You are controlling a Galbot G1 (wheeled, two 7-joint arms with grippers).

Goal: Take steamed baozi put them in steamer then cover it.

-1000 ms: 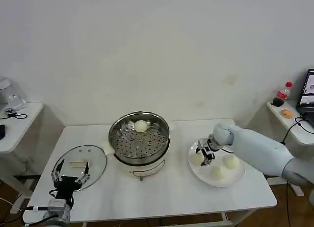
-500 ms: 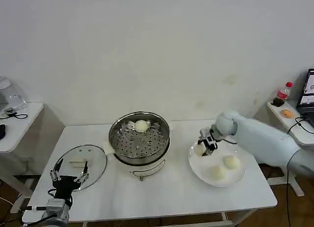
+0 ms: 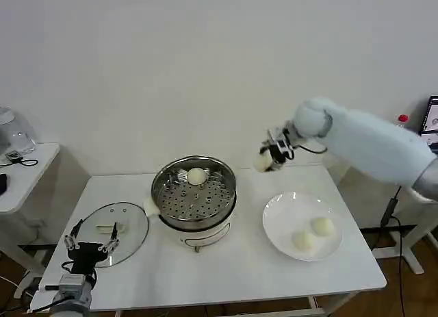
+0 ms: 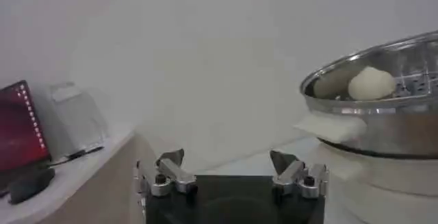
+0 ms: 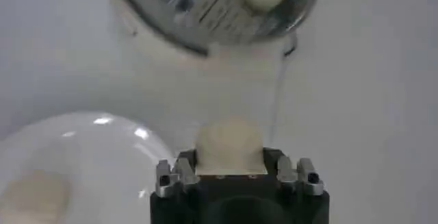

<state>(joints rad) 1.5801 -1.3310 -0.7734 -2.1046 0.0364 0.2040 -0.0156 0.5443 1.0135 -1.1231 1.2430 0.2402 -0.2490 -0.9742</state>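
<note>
The right tool (image 3: 271,157) is raised in the air between the steamer and the plate, above the far part of the white tabletop (image 3: 226,269), its fingers clamped on a small round pale cream-white steamed bun (image 3: 263,162). In the right wrist view that held bun (image 5: 229,144) sits squeezed between the black fingers (image 5: 179,169), with the steamer and the plate both lying below it.

Near the held bun, toward the robot's left, stands the round shiny stainless-steel steamer basket (image 3: 194,192) with a perforated bottom, set on a white electric pot base (image 3: 198,236). One cream-white bun (image 3: 196,175) already lies inside it, at the far side of the basket. On the other side of the raised tool, the flat round white plate (image 3: 280,211) rests on the tabletop with two more pale buns (image 3: 313,233) lying side by side on its near half.

The left tool (image 3: 89,247) is raised above the tabletop's near left corner, its fingers spread apart and gripping nothing. Just beyond it the round clear glass lid (image 3: 133,224) with a metal rim and whitish bar handle lies flat on the tabletop, beside the steamer.
</note>
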